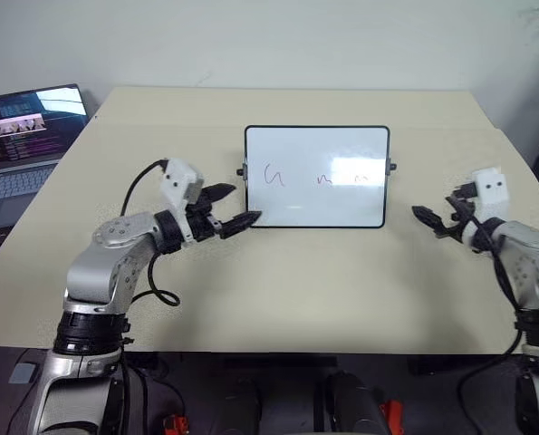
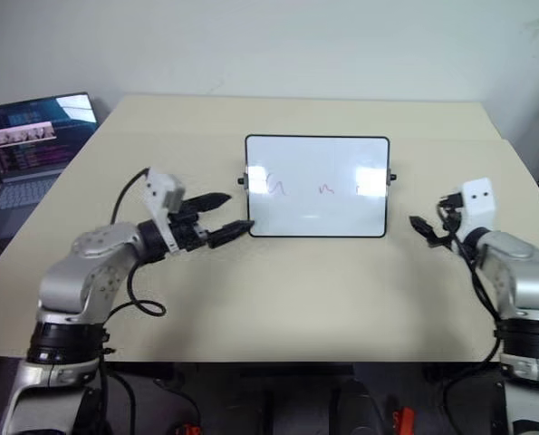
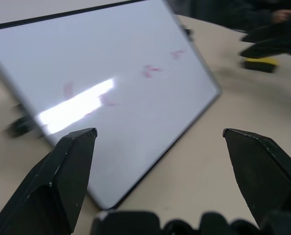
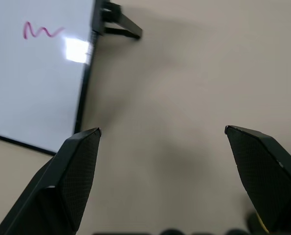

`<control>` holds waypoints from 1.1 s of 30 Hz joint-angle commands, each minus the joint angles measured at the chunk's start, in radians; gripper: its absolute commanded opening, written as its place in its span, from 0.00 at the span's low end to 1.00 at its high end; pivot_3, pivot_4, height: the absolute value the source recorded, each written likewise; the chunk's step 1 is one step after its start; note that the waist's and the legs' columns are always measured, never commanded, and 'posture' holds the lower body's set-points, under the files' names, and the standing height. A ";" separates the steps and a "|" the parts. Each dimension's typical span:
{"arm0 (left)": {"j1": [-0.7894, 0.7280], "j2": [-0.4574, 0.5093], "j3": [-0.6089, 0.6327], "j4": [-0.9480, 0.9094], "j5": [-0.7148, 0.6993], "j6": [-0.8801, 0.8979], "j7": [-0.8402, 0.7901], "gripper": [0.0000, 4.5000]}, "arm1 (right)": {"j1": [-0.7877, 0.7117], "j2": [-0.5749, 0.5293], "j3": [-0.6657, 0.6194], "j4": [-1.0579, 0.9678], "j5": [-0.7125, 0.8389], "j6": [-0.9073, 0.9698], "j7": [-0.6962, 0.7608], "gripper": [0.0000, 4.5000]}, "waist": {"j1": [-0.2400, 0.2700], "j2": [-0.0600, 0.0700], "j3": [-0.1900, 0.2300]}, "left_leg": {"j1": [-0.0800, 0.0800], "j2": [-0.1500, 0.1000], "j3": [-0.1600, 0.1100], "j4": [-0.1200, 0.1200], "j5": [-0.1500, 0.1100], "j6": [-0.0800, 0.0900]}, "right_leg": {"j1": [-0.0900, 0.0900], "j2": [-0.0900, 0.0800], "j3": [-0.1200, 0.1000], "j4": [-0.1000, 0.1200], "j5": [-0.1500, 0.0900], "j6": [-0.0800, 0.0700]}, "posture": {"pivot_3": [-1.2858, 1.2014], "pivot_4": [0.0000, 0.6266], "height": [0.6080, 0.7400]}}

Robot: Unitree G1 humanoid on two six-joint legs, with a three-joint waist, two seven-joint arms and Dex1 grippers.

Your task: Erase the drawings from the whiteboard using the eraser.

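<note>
Between the two claws the whiteboard stands propped on the beige table, its drawings unerased. Beside its near left corner hovers the left gripper, fingers spread and empty. Well off its right edge, past bare tabletop, the right gripper gapes empty just above the yellow eraser. Far left, a laptop sits open.

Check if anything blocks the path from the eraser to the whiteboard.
Nothing visible does. The eraser lies on the table close by the open right gripper, off the right short side of the whiteboard. Only bare surface shows between them.
</note>
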 commanded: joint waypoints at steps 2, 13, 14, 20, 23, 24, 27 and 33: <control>-0.074 -0.018 -0.047 -0.023 -0.019 0.023 -0.051 1.00 | 0.005 -0.074 -0.051 0.003 0.023 0.020 0.054 0.99 | -0.008 0.000 0.000 | 0.001 0.000 0.001 0.000 0.000 0.000 | 0.000 0.000 0.000 0.000 0.000 0.000 | 0.52 0.24 1.00; -0.141 -0.083 -0.182 0.034 0.067 0.001 -0.091 1.00 | -0.046 -0.158 -0.022 0.240 -0.029 -0.003 0.085 0.99 | -0.007 -0.002 0.001 | 0.001 0.000 0.004 0.000 0.000 0.001 | 0.000 0.000 0.003 0.000 0.000 0.000 | 0.52 0.24 1.00; -0.139 -0.084 -0.189 0.032 0.072 0.002 -0.094 1.00 | -0.054 -0.157 -0.017 0.262 -0.033 -0.014 0.088 0.99 | -0.007 -0.002 0.001 | 0.001 0.000 0.004 0.001 0.000 0.001 | 0.000 0.000 0.003 0.000 0.000 0.000 | 0.52 0.24 1.00; -0.106 -0.070 -0.180 -0.003 0.075 0.014 -0.100 1.00 | -0.090 -0.148 0.010 0.372 -0.061 -0.080 0.122 0.99 | -0.008 -0.002 0.002 | 0.002 0.000 0.005 0.000 0.000 0.001 | 0.000 0.000 0.003 0.000 0.000 0.000 | 0.52 0.24 1.00; -0.099 -0.065 -0.170 -0.009 0.070 0.016 -0.099 1.00 | -0.106 -0.146 0.030 0.430 -0.078 -0.117 0.137 0.99 | -0.007 -0.002 0.002 | 0.002 0.000 0.005 0.001 0.000 0.001 | 0.000 0.000 0.003 0.000 0.000 0.000 | 0.52 0.24 1.00; -0.097 -0.064 -0.167 -0.010 0.069 0.016 -0.099 1.00 | -0.110 -0.144 0.034 0.443 -0.082 -0.125 0.139 0.99 | -0.007 -0.002 0.002 | 0.002 0.000 0.005 0.001 0.000 0.001 | 0.000 0.000 0.003 0.000 0.000 0.000 | 0.52 0.24 1.00; -0.094 -0.059 -0.161 -0.012 0.067 0.016 -0.099 1.00 | -0.124 -0.141 0.046 0.476 -0.093 -0.142 0.151 0.99 | -0.007 -0.002 0.002 | 0.002 0.000 0.005 0.001 0.000 0.001 | 0.000 0.000 0.004 0.000 0.000 0.001 | 0.52 0.24 1.00; -0.089 -0.045 -0.159 -0.006 0.082 0.006 -0.099 1.00 | -0.143 -0.127 0.068 0.530 -0.108 -0.170 0.159 0.85 | -0.008 -0.002 0.002 | 0.002 0.000 0.005 0.001 0.000 0.001 | 0.000 0.000 0.004 0.000 0.000 0.001 | 0.52 0.24 1.00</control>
